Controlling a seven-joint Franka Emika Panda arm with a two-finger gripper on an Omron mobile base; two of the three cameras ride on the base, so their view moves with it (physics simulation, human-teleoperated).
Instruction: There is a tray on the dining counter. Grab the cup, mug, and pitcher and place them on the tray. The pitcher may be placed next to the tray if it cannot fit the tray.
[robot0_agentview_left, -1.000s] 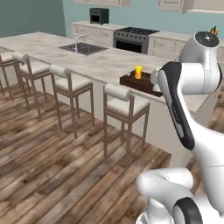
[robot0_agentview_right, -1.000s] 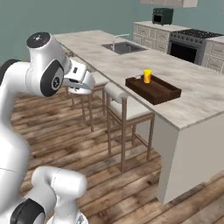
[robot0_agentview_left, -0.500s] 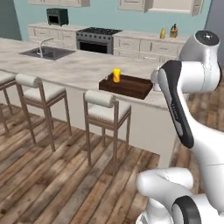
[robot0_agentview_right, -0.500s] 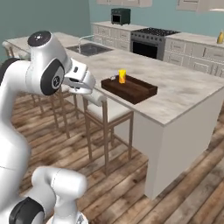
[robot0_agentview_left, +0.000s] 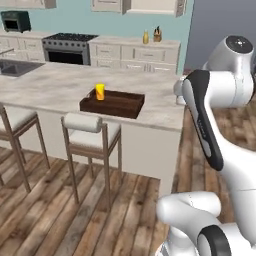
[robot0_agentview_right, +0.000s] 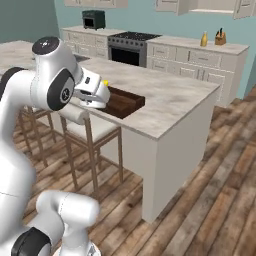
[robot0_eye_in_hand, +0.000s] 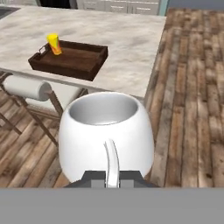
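Beside the dining counter (robot0_agentview_left: 150, 107), end effector (robot0_eye_in_hand: 112, 178) clenched on mug (robot0_eye_in_hand: 106, 131) handle — cup (robot0_agentview_left: 100, 91) standing on tray (robot0_agentview_left: 120, 106).

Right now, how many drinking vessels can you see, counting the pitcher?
2: the cup stands in the tray, the mug is held in the hand short of the counter, and the pitcher is not in view.

No readable text, label, brand, number or sign appears on anything in these views, and the cup's (robot0_eye_in_hand: 54, 43) reddish mark is too small to make out.
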